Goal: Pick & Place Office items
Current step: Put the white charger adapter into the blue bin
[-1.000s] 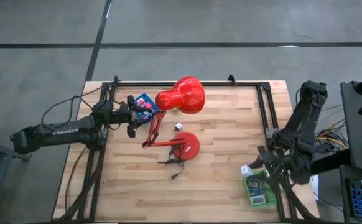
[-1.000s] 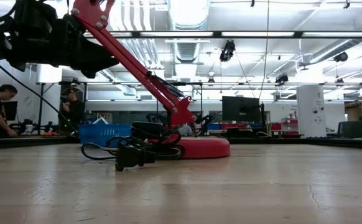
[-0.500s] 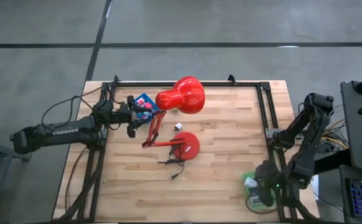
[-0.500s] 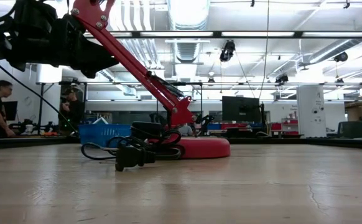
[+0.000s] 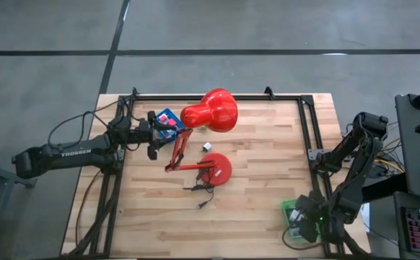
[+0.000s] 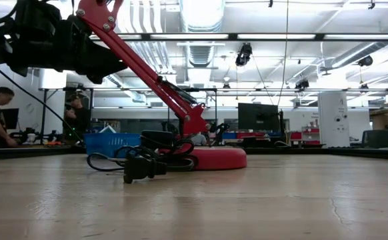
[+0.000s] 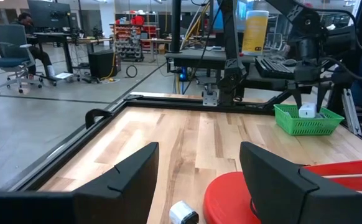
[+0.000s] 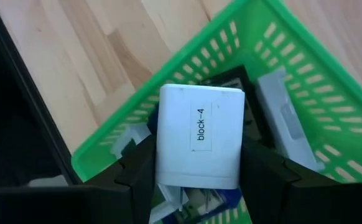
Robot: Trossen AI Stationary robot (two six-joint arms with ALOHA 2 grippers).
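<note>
Clamped between the fingers of the right gripper (image 8: 196, 165): a white block (image 8: 198, 135) labelled "block-4", held just above the green tray (image 8: 280, 56) at about four o'clock on the table (image 5: 260, 180). Farther off, near centre, beside the red lamp's base (image 5: 219, 168): a small white piece (image 5: 206, 146). Far at ten o'clock, beside the blue tray (image 5: 168, 117): left gripper (image 7: 196, 171) hovering, jaws wide, holding nothing.

white block (image 8: 198, 137) in pincer (image 8: 196, 163), over green tray (image 8: 243, 56)
</note>
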